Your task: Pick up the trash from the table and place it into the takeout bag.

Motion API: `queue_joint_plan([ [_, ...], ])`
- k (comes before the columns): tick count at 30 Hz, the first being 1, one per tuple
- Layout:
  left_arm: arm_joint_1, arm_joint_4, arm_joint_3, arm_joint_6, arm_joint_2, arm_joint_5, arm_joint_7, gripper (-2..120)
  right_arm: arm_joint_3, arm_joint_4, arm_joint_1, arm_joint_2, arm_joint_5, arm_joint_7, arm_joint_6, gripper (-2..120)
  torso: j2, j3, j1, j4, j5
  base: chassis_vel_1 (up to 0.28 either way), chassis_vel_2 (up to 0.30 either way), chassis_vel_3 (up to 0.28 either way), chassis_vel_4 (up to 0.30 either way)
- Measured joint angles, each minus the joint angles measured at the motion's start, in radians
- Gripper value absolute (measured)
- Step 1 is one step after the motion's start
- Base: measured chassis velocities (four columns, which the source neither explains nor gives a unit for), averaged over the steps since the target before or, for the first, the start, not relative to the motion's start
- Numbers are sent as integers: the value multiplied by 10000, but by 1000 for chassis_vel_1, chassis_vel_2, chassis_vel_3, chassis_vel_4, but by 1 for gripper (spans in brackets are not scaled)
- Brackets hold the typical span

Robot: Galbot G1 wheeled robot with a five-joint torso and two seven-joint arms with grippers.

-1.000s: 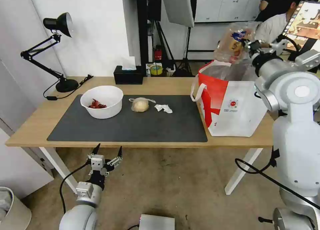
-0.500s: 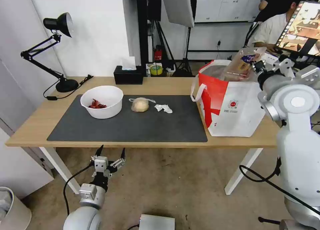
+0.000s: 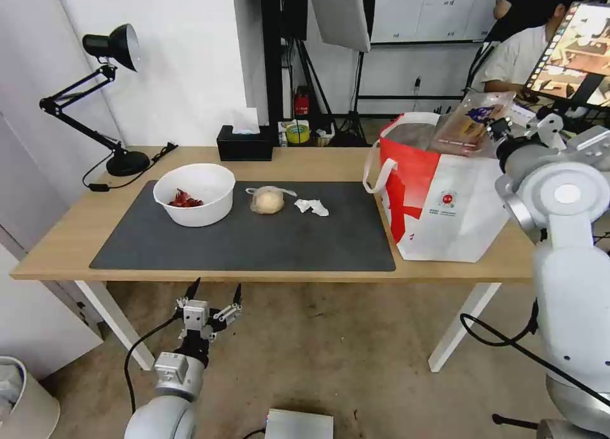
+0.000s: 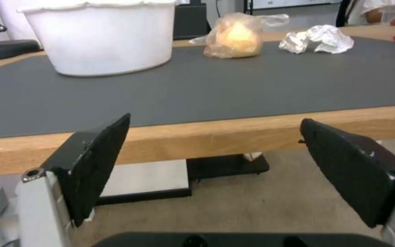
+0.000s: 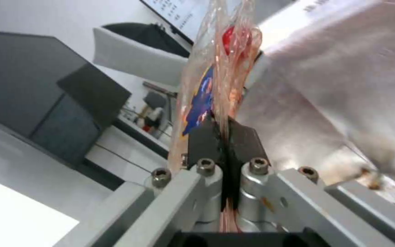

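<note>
From the head camera, you are looking at the right gripper (image 3: 499,129) pinching the clear plastic wrapper with a blue and yellow print at the open mouth of the large boxy white takeout bag with a red side panel (image 3: 438,201), which is standing at the right end of the long light-wood table (image 3: 305,162). The wrapper is leaning with its long side slanting up out of the bag, its lower end already below the rim and the silver lining directly beneath it, so I judge release turns on going straight down. The white bowl of red scraps (image 3: 194,193), the knotted clear bag with a beige lump (image 3: 267,201) and the crumpled white tissue (image 3: 312,206) are lying in a row on the dark grey mat (image 3: 244,236), nearer your left arm.

In the left wrist camera, the left gripper (image 4: 216,168) is hanging spread wide below the table's front edge, holding nothing.

In the right wrist camera, the black pads (image 5: 205,144) are squeezing the wrapper's thin edge (image 5: 216,68) between them.
</note>
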Motion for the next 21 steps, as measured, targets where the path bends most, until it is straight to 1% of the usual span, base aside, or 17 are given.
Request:
queue_joint_plan([
  [3, -28, 55, 42, -17, -51, 22, 2, 100, -123, -411, 314, -91, 9, -1, 29, 0, 0, 0, 0, 0, 0, 0, 0, 0, 0],
  [9, -63, 84, 87, -49, -76, 36, 4, 100, -410, -639, -31, -30, -749, -267, 16, 0, 0, 0, 0, 0, 1, 0, 0, 0, 0],
  [16, -64, 116, 87, -108, -67, 41, 5, 100, -561, -617, -357, -94, -1505, -731, -42, 0, 0, 0, 0, 0, 1, 0, 0, 0, 0],
  [19, -69, 121, 89, -116, -70, 44, 5, 100, -564, -453, -499, -147, -1586, -906, -125, 0, 0, 0, 0, -1, 0, 0, 0, 0, 0],
  [20, -71, 122, 94, -118, -74, 46, 5, 100, -564, -378, -567, -171, -1601, -976, -170, 3, 0, 0, 0, 0, 0, 0, 0, 0, 0],
  [21, -71, 122, 94, -118, -74, 46, 5, 100, -564, -378, -567, -171, -1601, -976, -170, 3, 0, 0, 0, 0, 0, 0, 0, 0, 0],
])
